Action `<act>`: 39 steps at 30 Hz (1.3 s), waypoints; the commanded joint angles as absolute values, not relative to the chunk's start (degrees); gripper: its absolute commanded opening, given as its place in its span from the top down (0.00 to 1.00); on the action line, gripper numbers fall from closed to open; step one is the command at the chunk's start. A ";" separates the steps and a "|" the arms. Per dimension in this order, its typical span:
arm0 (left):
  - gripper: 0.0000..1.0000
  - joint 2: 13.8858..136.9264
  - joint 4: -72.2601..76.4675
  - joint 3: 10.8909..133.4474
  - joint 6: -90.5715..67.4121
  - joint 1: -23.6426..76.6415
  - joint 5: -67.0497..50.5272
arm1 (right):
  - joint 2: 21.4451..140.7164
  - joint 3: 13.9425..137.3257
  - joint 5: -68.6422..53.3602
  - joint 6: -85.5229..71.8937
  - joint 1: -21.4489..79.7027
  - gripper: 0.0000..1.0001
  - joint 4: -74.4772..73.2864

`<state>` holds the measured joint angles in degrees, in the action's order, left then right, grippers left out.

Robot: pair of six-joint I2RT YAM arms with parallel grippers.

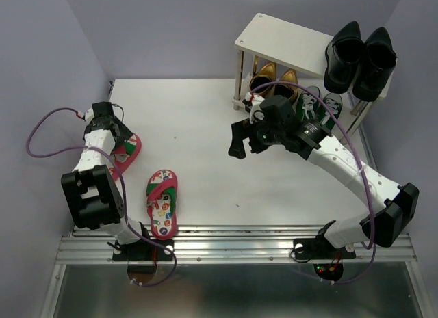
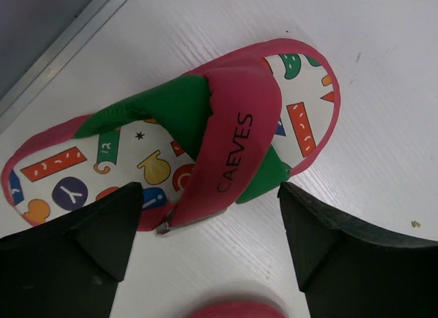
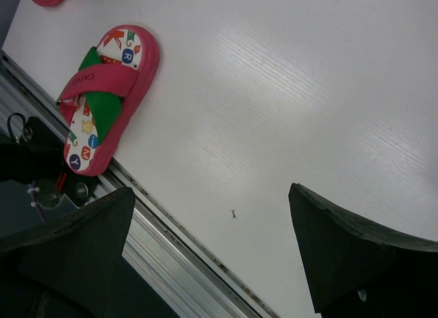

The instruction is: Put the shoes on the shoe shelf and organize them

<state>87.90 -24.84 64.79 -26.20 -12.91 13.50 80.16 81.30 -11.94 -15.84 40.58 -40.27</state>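
**Progress**
- Shelved: 3 of 4 pairs, as far as can be seen.
- Left: 1 pair, the flip-flops, both loose on the tabletop [image 1: 205,140]. By my estimate the task is about 3 quarters done.

**Shelf [image 1: 280,37], contents**
- Top board: black loafers [image 1: 359,58], 1 pair, side by side at the right end with toes toward the arms. The left half of the board is bare, with room for 1 more pair.
- Under the board: gold loafers [image 1: 272,82], 1 pair, on the left. Green sneakers [image 1: 327,102], 1 pair, on the right and partly hidden by the right arm. Whether these 2 pairs sit on a lower tier or on the tabletop itself cannot be told.

**Loose items**
- Left flip-flop [image 2: 226,126]: flat on the tabletop near the left edge, sole down, directly under the left gripper.
- Front flip-flop [image 3: 102,99]: flat at the near edge beside the metal rail, apart from its mate and well away from the shelf.

**Grippers**
- Left gripper [image 2: 209,195]: jaws spread wide, 1 finger on each side of the left flip-flop's strap and holding nothing. Whether the fingers touch the flip-flop cannot be told.
- Right gripper [image 3: 211,191]: jaws spread and empty, over bare tabletop in front of the shelf.

**Outstanding**
- Both flip-flops are to be lifted, carried to the shelf and set as a pair, probably on the bare left half of the top board.
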 commanded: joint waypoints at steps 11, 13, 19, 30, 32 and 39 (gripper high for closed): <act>1.00 90.27 -18.72 62.84 -25.14 -13.19 -1.92 | 78.40 81.30 -8.70 -17.67 40.69 0.00 -37.79; 1.00 87.20 -19.94 63.37 -25.14 -11.44 -2.55 | 78.49 81.30 -8.17 -17.84 40.69 0.00 -37.79; 1.00 79.55 -23.37 65.30 -29.51 -4.67 -2.55 | 78.40 81.39 -6.77 -18.28 40.69 0.00 -37.97; 1.00 74.36 -21.36 64.34 -46.39 16.42 -0.62 | 77.70 82.97 -3.61 -19.69 40.69 0.00 -39.29; 1.00 73.74 -19.17 61.97 -50.70 20.73 1.57 | 76.91 82.53 -1.85 -20.48 40.69 0.00 -39.29; 1.00 77.77 -12.66 59.41 -60.46 33.38 3.69 | 75.67 80.95 1.67 -22.50 40.69 0.00 -39.11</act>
